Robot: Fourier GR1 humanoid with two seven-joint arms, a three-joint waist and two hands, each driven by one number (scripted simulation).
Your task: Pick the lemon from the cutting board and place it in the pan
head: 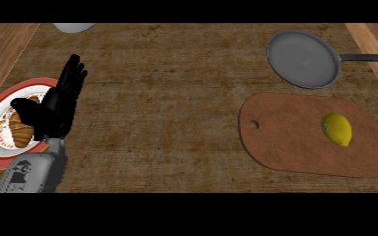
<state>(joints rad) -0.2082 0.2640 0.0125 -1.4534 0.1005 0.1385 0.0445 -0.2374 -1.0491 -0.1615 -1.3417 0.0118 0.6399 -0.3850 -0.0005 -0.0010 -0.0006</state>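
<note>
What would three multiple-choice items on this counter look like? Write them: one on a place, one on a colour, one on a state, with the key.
1. Where does the lemon lie?
A. in the pan
B. on the cutting board
C. on the plate

2. What colour is the plate's rim?
A. red
B. blue
C. green

3. How is the left hand?
A. curled round the lemon
B. open, fingers straight
C. pressing on the pan

Key: 1 B, the lemon rests on the cutting board, below the pan. 2 A, the plate at the left edge has a red rim. 3 B, it holds nothing, fingers up.
</note>
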